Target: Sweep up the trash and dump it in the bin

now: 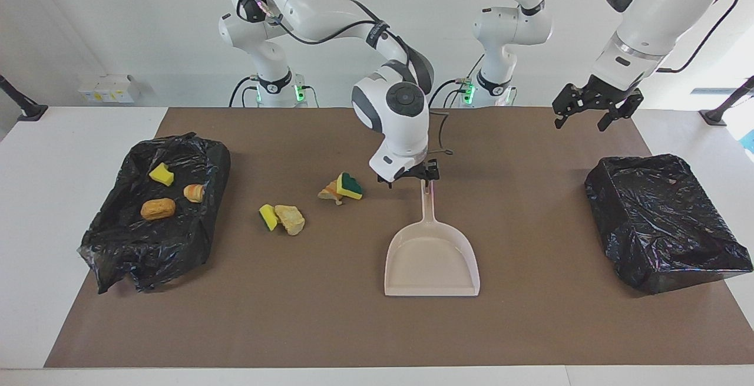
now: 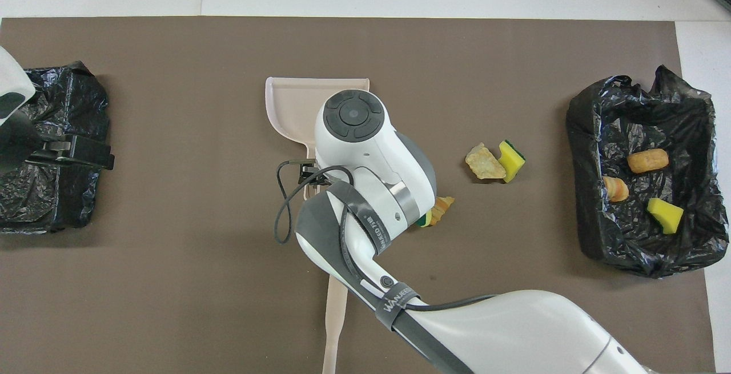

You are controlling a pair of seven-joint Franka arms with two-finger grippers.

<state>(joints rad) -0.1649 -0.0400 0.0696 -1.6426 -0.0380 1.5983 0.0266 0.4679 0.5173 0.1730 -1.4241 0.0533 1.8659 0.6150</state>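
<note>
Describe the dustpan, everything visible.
The dustpan is beige, looks like smooth plastic: a flat scoop with low side walls and a slim straight handle. It lies flat on the brown mat mid-table, empty, handle pointing toward the robots, open lip away from them. The right pincer, open, hangs just above the handle's tip. No scraps touch it.

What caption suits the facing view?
Right gripper open above the dustpan handle; sponge scraps wait on the mat; left gripper open, waiting.

In the overhead view, the right arm (image 2: 365, 151) hides part of the dustpan (image 2: 285, 100) and green-topped scrap (image 2: 425, 221)
</note>
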